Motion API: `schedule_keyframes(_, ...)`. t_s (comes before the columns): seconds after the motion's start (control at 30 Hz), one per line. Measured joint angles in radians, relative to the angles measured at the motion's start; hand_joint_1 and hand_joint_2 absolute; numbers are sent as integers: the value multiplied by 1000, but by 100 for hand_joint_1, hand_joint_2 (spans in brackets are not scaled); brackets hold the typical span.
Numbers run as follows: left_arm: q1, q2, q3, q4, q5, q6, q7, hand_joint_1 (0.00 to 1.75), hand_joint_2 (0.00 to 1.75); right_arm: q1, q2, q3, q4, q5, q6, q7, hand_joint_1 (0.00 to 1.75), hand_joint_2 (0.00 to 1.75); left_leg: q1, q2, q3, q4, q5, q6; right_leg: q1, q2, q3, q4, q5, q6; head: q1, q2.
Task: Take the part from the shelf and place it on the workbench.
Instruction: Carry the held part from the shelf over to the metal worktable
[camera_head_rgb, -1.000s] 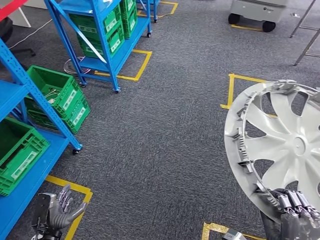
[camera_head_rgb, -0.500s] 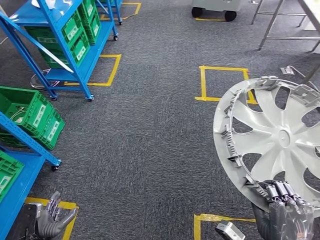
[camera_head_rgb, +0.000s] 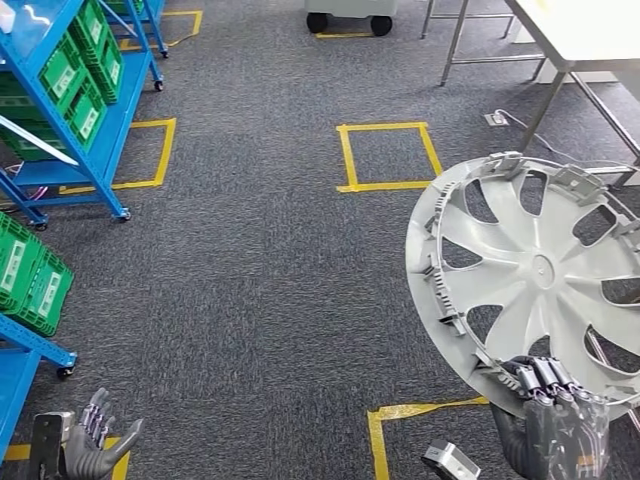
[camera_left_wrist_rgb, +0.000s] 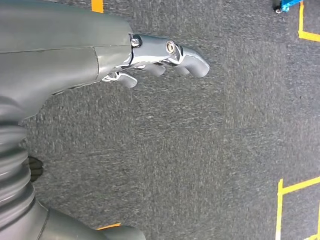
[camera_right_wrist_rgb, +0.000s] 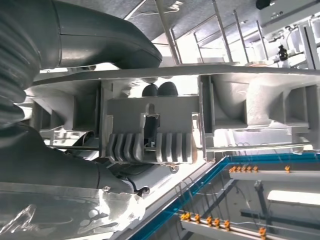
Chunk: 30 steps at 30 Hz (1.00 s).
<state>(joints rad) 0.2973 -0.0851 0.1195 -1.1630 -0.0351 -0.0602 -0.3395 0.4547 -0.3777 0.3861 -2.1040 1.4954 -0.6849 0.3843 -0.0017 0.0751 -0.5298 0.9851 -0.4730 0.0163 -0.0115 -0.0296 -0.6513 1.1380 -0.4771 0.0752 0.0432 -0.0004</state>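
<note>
Fingers (camera_head_rgb: 555, 378) of the right hand (camera_head_rgb: 555, 425), dark and ribbed, curl over the lower rim of the part (camera_head_rgb: 528, 275), a silver-grey plastic wheel cover, round, with broad curved spokes, wedge-shaped openings and a ring of small clips along its edge. The cover stands tilted above that hand, its face turned up, carried over the speckled grey carpet (camera_head_rgb: 264, 280) and well apart from the pale tabletop (camera_head_rgb: 581, 30) on thin metal legs at the far right. From the right wrist, the thick grey thumb (camera_right_wrist_rgb: 105, 40) presses along one side of the rim and a ridged clip block (camera_right_wrist_rgb: 151, 145) sits just beside it.

Low on the left, the left hand (camera_head_rgb: 94, 445) hangs with its fingers (camera_left_wrist_rgb: 177, 52) apart and gently curved, holding nothing.

Blue steel shelves (camera_head_rgb: 90, 130) on castors carry green plastic crates (camera_head_rgb: 83, 75) with white labels; what lies inside I cannot tell. Yellow tape squares (camera_head_rgb: 389, 155) mark the carpet.
</note>
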Motion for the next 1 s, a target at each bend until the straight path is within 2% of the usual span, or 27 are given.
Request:
schedule_keyframes(0.03,7,-6,14,-9,-3,-5,1,0,175,-14,0,3,6,-12,2,-17,175,175,-2,10,2,2,-4,-5,1,-17,36,-59,17,-5,0,0)
schedule_keyframes(0.07,14,-13,30,-19,-7,-13,2,0,175,-28,2,6,11,-23,5,-34,175,175,-5,20,4,4,-7,-10,2,-28,59,-96,25,-11,-1,0)
schedule_keyframes(0.1,21,-20,48,-28,-14,-22,4,0,175,-40,3,9,17,-32,9,-51,175,175,-7,28,5,5,-8,-14,5,-30,66,-110,24,-19,-2,0)
schedule_keyframes(0.17,32,-38,81,-44,-30,-44,7,0,175,-59,8,11,27,-47,16,-82,175,175,-6,42,7,4,-10,-23,7,-8,63,-109,28,-36,-2,0)
schedule_keyframes(0.2,36,-48,98,-53,-39,-56,8,0,175,-65,11,12,32,-52,18,-94,175,175,-4,29,6,9,-16,-29,6,1,61,-109,30,-42,-2,0)
schedule_keyframes(0.23,39,-57,115,-62,-47,-70,8,0,175,-70,14,13,36,-56,19,-104,175,175,-2,6,-2,28,-32,-34,5,10,60,-111,32,-48,-2,0)
schedule_keyframes(0.3,44,-75,150,-74,-64,-100,9,0,175,-78,19,14,41,-60,19,-115,175,175,0,-51,-50,127,-90,-40,3,29,58,-112,35,-57,-3,0)
schedule_keyframes(0.37,45,-89,184,-77,-89,-130,7,0,175,-80,23,14,45,-60,18,-120,175,175,0,-67,-116,252,-138,-38,5,51,54,-112,37,-62,-4,0)
schedule_keyframes(0.4,44,-97,200,-77,-105,-146,4,0,175,-78,24,13,46,-60,18,-120,175,175,0,-69,-135,282,-139,-36,6,65,53,-112,37,-62,-4,0)
schedule_keyframes(0.43,40,-105,215,-77,-122,-160,1,0,175,-74,24,11,47,-59,17,-119,175,175,-1,-71,-136,276,-119,-32,6,79,53,-112,38,-62,-4,0)
schedule_keyframes(0.47,33,-111,227,-77,-138,-173,-2,0,175,-68,25,9,47,-59,16,-117,175,175,0,-77,-119,234,-85,-28,6,93,53,-112,39,-61,-4,0)
schedule_keyframes(0.53,14,-121,243,-77,-168,-192,-9,0,175,-53,25,3,46,-57,12,-110,175,175,2,-116,-62,105,-15,-21,6,118,52,-109,41,-56,-4,0)
schedule_keyframes(0.6,-6,-124,246,-77,-184,-198,-13,0,175,-37,25,-5,41,-53,9,-100,175,175,2,-145,-27,28,8,-19,4,140,44,-107,46,-47,-3,0)
schedule_keyframes(0.67,-26,-125,242,-77,-193,-195,-14,0,175,-14,27,-17,31,-43,7,-87,175,175,-1,-132,-23,15,8,-16,0,162,34,-111,53,-35,-3,0)
schedule_keyframes(0.7,-37,-125,237,-76,-197,-193,-15,0,175,1,27,-22,25,-36,6,-81,175,175,-1,-120,-22,11,11,-10,-1,159,28,-108,51,-30,-3,0)
schedule_keyframes(0.77,-55,-121,222,-76,-201,-188,-14,0,175,24,28,-31,11,-23,6,-70,175,175,0,-96,-20,3,17,1,3,116,-2,-55,18,-24,0,0)
schedule_keyframes(0.83,-67,-113,204,-75,-203,-182,-13,0,175,41,29,-39,-3,-9,6,-57,175,175,-1,-71,-20,1,17,5,7,61,-57,71,-47,-21,2,0)
schedule_keyframes(0.87,-72,-110,195,-74,-203,-180,-11,0,175,48,30,-43,-9,-3,6,-52,175,175,-1,-57,-20,2,16,6,6,49,-84,131,-72,-19,2,0)
schedule_keyframes(0.9,-76,-107,185,-72,-203,-178,-10,0,175,56,30,-45,-13,2,6,-47,175,175,-2,-43,-19,2,15,7,6,42,-98,166,-81,-16,2,0)
schedule_keyframes(0.93,-80,-105,176,-71,-203,-177,-8,0,175,63,30,-47,-17,4,6,-45,175,175,-1,-30,-19,2,14,6,4,36,-93,163,-72,-14,2,0)
schedule_keyframes(0.97,-85,-104,168,-70,-202,-175,-6,0,175,69,31,-47,-20,7,6,-42,175,175,0,-17,-18,3,12,4,2,27,-67,120,-47,-11,2,0)
schedule_keyframes(1.0,-89,-102,160,-69,-200,-172,-4,0,175,73,31,-48,-24,10,6,-37,175,175,1,-5,-16,4,10,1,1,9,-26,52,-17,-9,2,0)
